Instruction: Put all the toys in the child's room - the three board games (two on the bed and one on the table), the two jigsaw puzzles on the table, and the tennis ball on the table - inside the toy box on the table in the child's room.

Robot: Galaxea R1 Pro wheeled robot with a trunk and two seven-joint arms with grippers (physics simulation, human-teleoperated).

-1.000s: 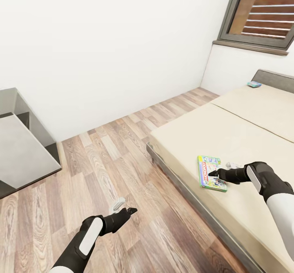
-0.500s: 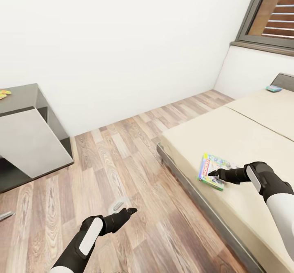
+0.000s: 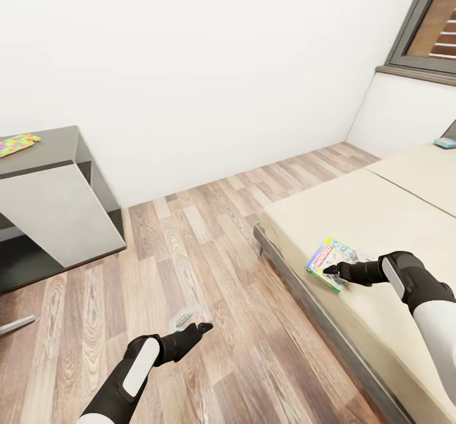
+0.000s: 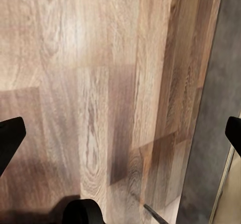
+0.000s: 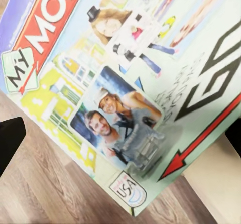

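At the board game (image 3: 328,263) near the bed (image 3: 405,221) edge, the right gripper (image 3: 330,270) next needed carrying to the table (image 3: 44,158).

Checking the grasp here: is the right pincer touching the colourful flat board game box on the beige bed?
Cannot tell. In the head view the right pincer overlaps the board game box, hiding any contact or gap.

The room is seen from high up by the head view. The board game (image 5: 125,83) is seen very close by the right wrist view, and the floor (image 4: 90,83) by the left.
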